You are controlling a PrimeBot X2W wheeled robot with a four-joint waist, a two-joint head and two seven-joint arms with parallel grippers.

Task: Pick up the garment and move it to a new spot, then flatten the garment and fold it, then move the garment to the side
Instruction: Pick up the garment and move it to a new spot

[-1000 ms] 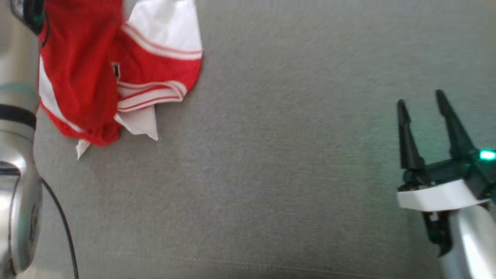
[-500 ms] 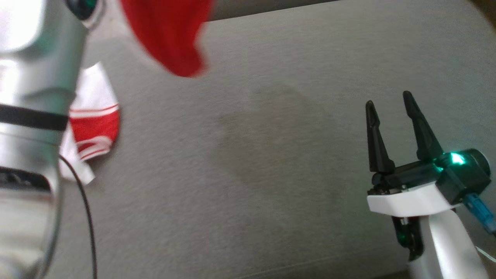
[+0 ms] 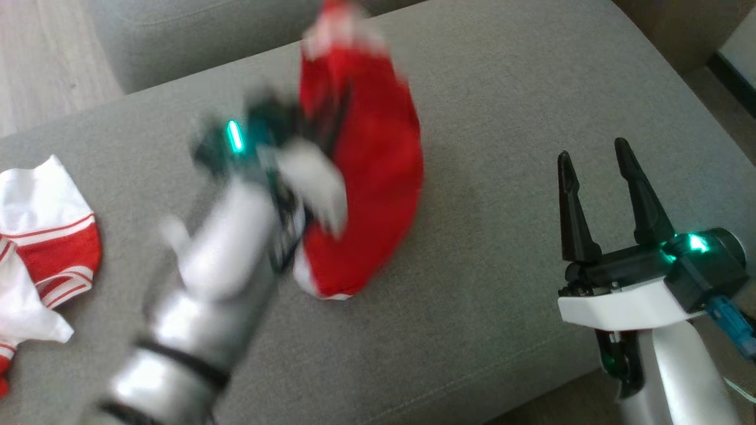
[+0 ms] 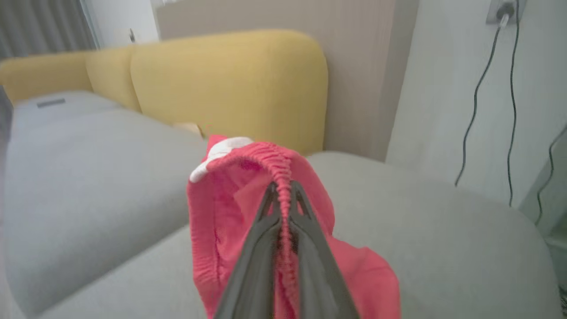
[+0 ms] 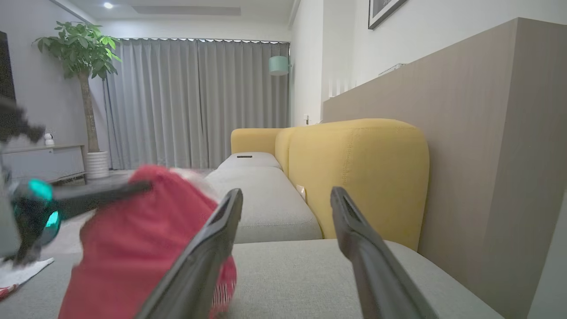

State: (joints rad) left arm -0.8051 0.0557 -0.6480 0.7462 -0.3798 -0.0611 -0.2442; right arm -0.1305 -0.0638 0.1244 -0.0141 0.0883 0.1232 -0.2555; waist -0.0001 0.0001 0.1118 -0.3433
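Dangling over the grey sofa cushion (image 3: 502, 88), the red garment (image 3: 378, 177) looks light and limp, pinched by its gathered waistband (image 4: 270, 153), likely the surest hold, in the left claw (image 4: 283, 186); the right claw (image 3: 590, 150) gapes empty.

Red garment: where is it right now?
In the head view the red garment hangs at centre, pinched in the left tool over the grey sofa cushion, between the red-and-white garment at far left and the right tool.
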